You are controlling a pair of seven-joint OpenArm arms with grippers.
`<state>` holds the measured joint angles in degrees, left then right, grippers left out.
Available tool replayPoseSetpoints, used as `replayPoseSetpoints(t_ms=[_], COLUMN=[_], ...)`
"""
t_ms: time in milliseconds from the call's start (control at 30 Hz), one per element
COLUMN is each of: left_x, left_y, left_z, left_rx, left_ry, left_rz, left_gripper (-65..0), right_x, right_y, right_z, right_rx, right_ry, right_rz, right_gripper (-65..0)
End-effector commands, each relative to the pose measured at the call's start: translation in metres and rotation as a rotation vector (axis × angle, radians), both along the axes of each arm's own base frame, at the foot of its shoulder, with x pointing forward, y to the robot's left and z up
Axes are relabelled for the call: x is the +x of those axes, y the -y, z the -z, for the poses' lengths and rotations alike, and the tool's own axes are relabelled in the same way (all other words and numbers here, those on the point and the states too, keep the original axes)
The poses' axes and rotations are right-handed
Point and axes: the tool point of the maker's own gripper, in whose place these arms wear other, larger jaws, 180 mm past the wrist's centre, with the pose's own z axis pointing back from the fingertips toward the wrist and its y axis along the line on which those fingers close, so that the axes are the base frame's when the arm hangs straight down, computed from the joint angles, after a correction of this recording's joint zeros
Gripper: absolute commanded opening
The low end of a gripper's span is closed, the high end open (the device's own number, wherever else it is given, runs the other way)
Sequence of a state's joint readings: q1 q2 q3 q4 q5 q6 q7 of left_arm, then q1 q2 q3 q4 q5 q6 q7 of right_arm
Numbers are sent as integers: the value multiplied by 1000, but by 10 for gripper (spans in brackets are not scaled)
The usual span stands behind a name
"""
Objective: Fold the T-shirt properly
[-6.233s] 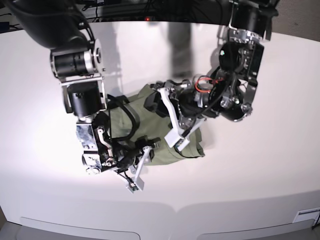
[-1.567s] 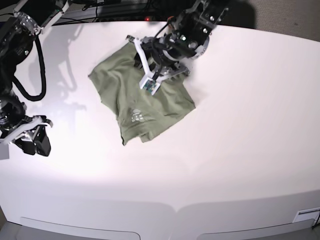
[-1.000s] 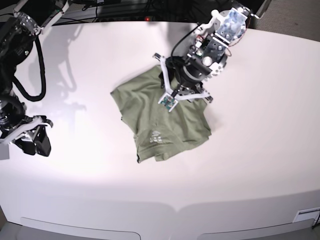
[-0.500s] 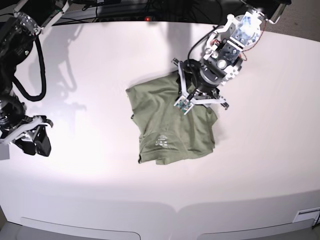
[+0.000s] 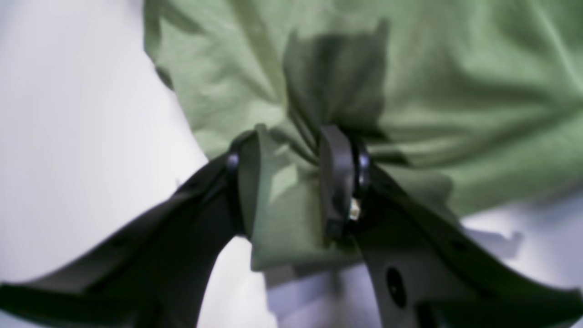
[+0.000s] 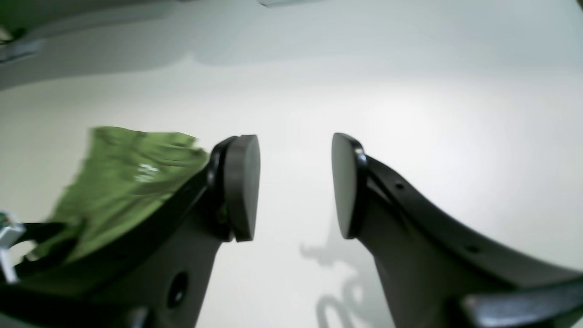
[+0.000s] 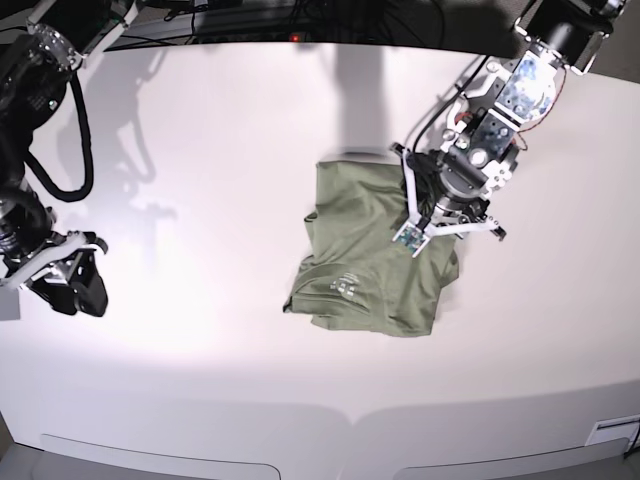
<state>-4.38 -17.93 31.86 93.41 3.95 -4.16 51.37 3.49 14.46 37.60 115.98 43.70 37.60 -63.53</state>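
The T-shirt (image 7: 375,255) lies folded into a compact, wrinkled rectangle on the white desk (image 7: 250,150), right of centre in the base view, its small pale printed mark (image 7: 343,286) facing up near the lower left corner. The left gripper (image 5: 291,182) sits at the garment's right edge with its jaws part open over the green fabric. The right gripper (image 6: 295,182) hangs well apart at the desk's left side, jaws apart and holding nothing, the cloth visible beyond it.
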Motion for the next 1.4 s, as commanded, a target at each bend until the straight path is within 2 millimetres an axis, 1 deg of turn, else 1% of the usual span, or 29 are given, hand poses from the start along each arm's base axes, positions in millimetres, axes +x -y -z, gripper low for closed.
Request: replayPoseSetpoints(t_ms=[0,67,100,167,233,300,333,367,400,467,600,700,767,867,967,1067,1133,1200,1233,1267,1300,1367], left_x=[16,20,22,25,27,28,26,21,15,-1,-37,-65,-88,-126,-164,-203,-221,-227,-236,-249,-265,-302], left_y=[7,12,11,-2,-16,-27,-36,-45,-53,-69,-97,-125,-141,-157,-164,-161,-158,-151,-150,-150,-153,-166], left_z=[-27,-50,-62,-88,-119,-149,-161,-167,-170,-171,-165,-144,-130,-110,-94,-80,-78,-81,-69,-52,-31,15], left_rx=[-36,-60,-68,-87,-112,-128,-127,-132,-134,-120,-60,25,68,119,158,173,182,171,171,172,168,161], left_ry=[89,143,164,209,270,349,391,408,412,403,357,274,203,96,-7,-110,-120,-81,-111,-164,-228,-380], left_rz=[3,-8,-28,-120,-184,-205,-220,-237,-256,-295,-337,-377,-415,-446,-451,-431,-400,-359,-329,-301,-290,-317], left_gripper=[-435,-435,-435,-435,-435,-435,-435,-435,-435,-435,-435,-435,-435,-435,-435,-435,-435,-435,-435,-435,-435,-435], right_x=[2,2,1,-3,-10,-21,-28,-36,-42,-55,-93,-128,-155,-196,-236,-276,-300,-322,-335,-349,-362,-385], right_y=[-4,-4,-4,-8,-17,-22,-22,-21,-20,-15,0,19,31,37,34,20,6,-9,-15,-19,-23,-23], right_z=[-17,-15,-13,-9,-7,-2,3,9,10,18,37,50,58,68,82,98,108,123,132,142,154,184], right_rx=[-10,-17,-22,-26,-2,-3,-20,-42,-56,-98,-152,-172,-170,-112,-51,33,110,198,245,290,338,393], right_ry=[62,53,40,16,-16,-73,-114,-158,-171,-219,-331,-425,-496,-594,-702,-810,-875,-951,-1000,-1057,-1109,-1201], right_rz=[-28,-36,-38,-68,-133,-201,-224,-244,-256,-263,-230,-166,-123,-88,-50,-18,2,1,-4,-4,0,34], right_gripper=[-385,-385,-385,-385,-385,-385,-385,-385,-385,-385,-385,-385,-385,-385,-385,-385,-385,-385,-385,-385,-385,-385])
